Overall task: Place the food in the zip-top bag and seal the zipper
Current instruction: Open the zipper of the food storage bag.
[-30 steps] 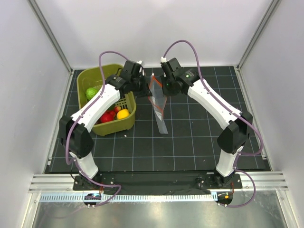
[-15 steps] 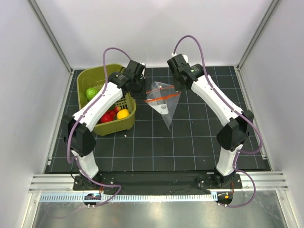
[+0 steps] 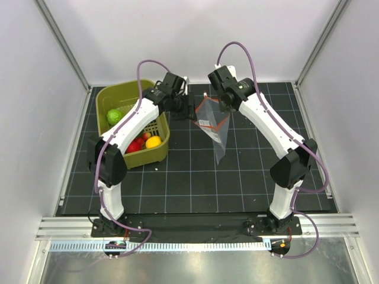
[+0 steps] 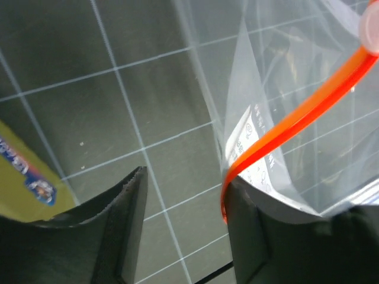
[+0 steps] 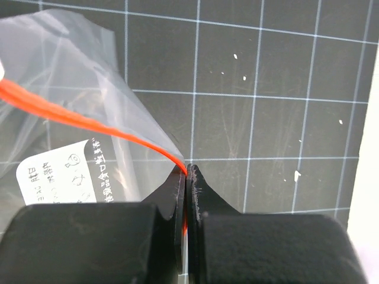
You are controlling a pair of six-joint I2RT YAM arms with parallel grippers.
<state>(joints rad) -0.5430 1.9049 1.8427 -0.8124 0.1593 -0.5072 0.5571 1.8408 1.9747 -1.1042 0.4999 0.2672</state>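
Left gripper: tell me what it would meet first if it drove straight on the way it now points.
Probably the zip-top bag: its zipper end sits right at one side of the left gripper's open gap. The middle of the gap faces bare mat, though depth is unclear.

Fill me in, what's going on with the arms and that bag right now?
The right gripper is shut on one end of the zipper, holding the zip-top bag up. The left gripper is open at the bag's other corner, with the strip against one finger but not clamped. The food lies in the green basket; none is in the bag.
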